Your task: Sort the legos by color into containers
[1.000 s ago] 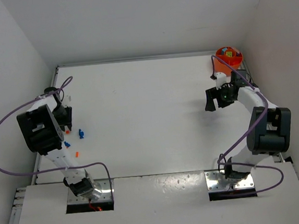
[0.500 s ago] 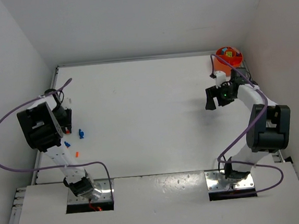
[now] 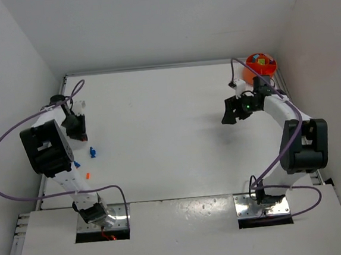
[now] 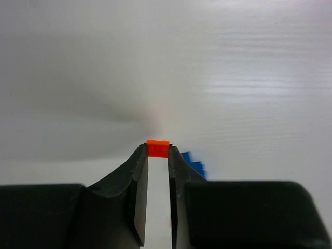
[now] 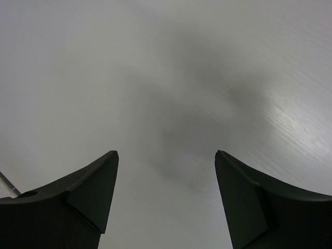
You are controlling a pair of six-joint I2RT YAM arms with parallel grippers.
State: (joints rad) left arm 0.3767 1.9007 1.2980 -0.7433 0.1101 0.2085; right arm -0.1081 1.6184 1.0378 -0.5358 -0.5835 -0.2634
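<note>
My left gripper (image 4: 158,149) is shut on a tiny orange lego (image 4: 157,148) pinched between its fingertips, above the table. From above, the left gripper (image 3: 79,134) is at the left side of the table. A blue lego (image 4: 195,164) lies just right of its fingers; it shows from above as well (image 3: 92,151). Another blue lego (image 3: 76,165) and an orange lego (image 3: 87,175) lie nearer the left edge. My right gripper (image 3: 229,113) is open and empty over bare table, its fingers (image 5: 88,189) wide apart. The round orange tub (image 3: 261,63) with several legos inside stands at the back right.
White walls close the table at the left, back and right. A raised white shelf with both arm bases runs along the near edge. Purple cables loop from both arms.
My left gripper has moved toward the back, away from the loose legos. My right gripper has moved left and slightly back, away from the tub side.
</note>
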